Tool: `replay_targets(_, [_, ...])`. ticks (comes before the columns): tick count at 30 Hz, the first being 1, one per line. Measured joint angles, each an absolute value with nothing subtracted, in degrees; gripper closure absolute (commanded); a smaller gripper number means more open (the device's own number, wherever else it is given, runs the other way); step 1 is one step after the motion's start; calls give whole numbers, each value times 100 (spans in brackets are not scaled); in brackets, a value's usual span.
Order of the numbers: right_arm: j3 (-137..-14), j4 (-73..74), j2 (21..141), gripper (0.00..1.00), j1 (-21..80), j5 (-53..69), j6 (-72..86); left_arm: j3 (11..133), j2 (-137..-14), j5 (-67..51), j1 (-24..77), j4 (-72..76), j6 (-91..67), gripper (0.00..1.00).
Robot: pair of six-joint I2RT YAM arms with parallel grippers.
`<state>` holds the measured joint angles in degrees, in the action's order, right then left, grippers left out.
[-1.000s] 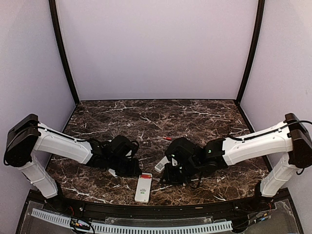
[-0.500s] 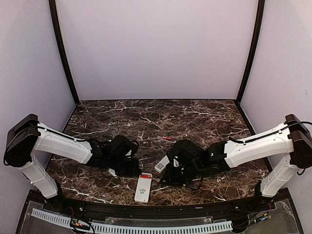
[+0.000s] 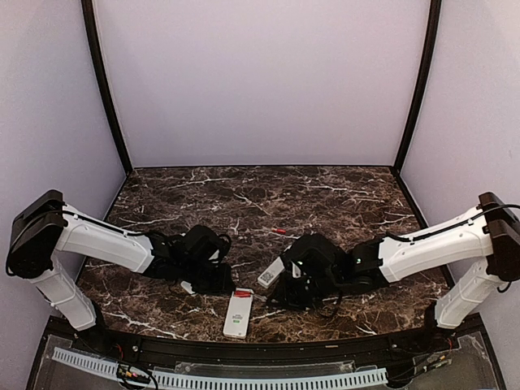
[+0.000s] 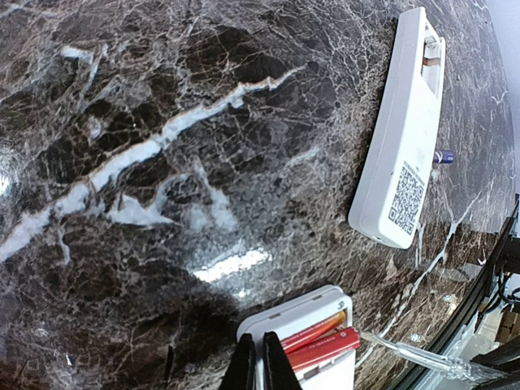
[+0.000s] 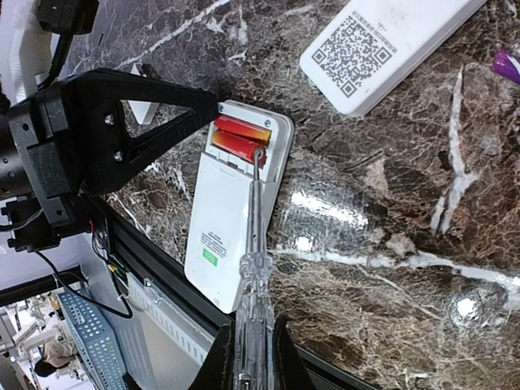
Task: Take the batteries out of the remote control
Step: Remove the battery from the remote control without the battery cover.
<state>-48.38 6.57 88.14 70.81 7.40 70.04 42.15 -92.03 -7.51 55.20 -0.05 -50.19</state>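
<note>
The right arm has edged nearer. The right fingers [image 5: 218,366] clamp a screwdriver [image 5: 253,236], its tip on the batteries [image 5: 240,138] seated in the near remote [image 5: 223,236], probably prying. The left fingers [image 4: 242,367], together, brace it.

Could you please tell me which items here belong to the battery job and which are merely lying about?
Job: near remote, its red batteries, screwdriver, right gripper.
Lying about: QR-code remote, purple object beside it.
</note>
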Motion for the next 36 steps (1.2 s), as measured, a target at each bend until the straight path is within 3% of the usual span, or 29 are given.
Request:
replay_targets(10, [-4810,-489,8739,100,7078,897,7013,4215,-9203,-786,5516,21,-5022,97])
replay_targets(28, [-4807,-576,8713,100,7078,845,7008,4215,-9201,-777,5516,21,-5019,96])
replay_targets(36, [-4641,-213,8082,100,7083,351,6995,4117,-8755,-497,5518,-123,-4890,76])
